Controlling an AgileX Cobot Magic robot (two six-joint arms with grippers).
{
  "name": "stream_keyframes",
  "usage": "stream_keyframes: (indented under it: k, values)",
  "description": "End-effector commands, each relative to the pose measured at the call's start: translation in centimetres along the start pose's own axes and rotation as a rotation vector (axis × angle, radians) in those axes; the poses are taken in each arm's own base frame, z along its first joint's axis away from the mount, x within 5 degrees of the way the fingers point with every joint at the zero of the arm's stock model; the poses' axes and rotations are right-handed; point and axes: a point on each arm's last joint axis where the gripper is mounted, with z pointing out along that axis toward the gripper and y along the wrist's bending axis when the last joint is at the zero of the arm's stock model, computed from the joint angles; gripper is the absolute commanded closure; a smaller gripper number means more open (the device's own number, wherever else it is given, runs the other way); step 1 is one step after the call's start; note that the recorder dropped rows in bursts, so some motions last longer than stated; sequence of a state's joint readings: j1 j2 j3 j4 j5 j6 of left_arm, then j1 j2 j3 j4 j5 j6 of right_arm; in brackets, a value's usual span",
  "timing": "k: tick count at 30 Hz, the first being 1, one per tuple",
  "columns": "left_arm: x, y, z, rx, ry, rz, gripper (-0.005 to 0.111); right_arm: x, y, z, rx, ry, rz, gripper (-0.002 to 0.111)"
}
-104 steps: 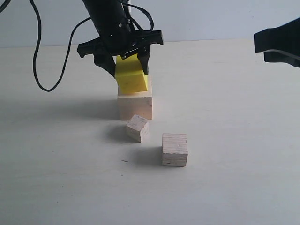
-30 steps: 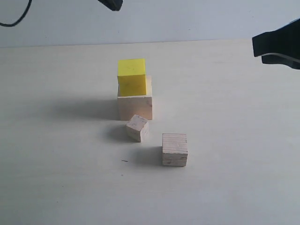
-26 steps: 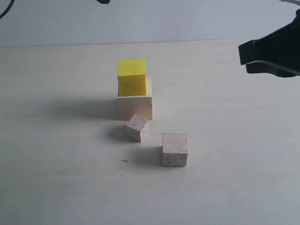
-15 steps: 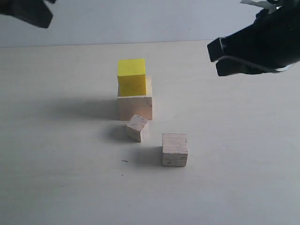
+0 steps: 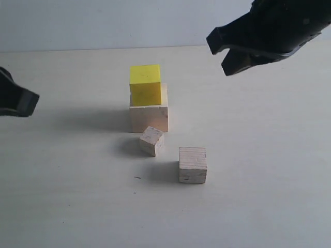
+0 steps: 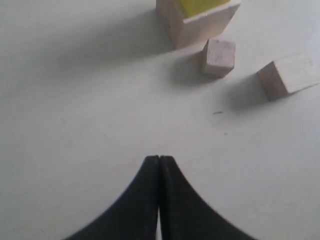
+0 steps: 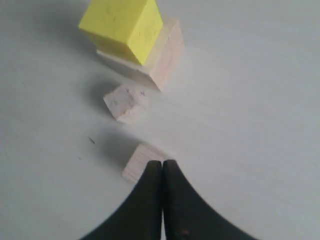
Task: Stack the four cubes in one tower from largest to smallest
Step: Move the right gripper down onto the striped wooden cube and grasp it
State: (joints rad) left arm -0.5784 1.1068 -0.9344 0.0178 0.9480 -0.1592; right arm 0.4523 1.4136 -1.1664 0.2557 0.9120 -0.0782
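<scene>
Bright flat light frm right in ext. view; soft shadows left of cubes (image 5: pixel 149 118); washed-out.

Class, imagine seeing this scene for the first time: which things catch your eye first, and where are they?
The bright yellow cube stands out, sitting on the largest pale cube at centre. In front of that pair lie two loose wooden cubes, the smallest cube and the layered-grain cube. The dark right gripper hangs high at the right, shut.

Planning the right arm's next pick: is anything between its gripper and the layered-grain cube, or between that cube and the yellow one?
Nothing visible separates the right gripper from the layered-grain cube. The smallest cube sits low, roughly between it and the yellow cube.
</scene>
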Motion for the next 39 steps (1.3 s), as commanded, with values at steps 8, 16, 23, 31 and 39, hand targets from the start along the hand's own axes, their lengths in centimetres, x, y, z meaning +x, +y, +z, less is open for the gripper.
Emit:
stream_keyframes:
  k: [8, 16, 23, 31, 39]
  values:
    - [1.6, 0.0, 1.0, 0.009, 0.082, -0.030, 0.106, 1.7, 0.8, 3.6, -0.210, 0.318, -0.231, 0.066]
    - [2.2, 0.1, 1.3, 0.006, 0.115, 0.010, 0.106, 1.0, 1.1, 4.5, -0.304, 0.204, -0.622, 0.053]
    - [3.0, 0.3, 2.0, -0.005, 0.149, 0.048, 0.106, 1.9, 3.3, 7.1, -0.393, 0.260, -0.884, 0.053]
    - [3.1, 0.3, 2.0, -0.005, 0.160, 0.066, 0.106, 2.6, 4.2, 10.6, -0.276, 0.360, -1.071, 0.047]
    - [3.1, 0.3, 2.0, -0.004, 0.162, 0.070, 0.106, 2.1, 3.2, 13.1, -0.160, 0.340, -1.022, 0.039]
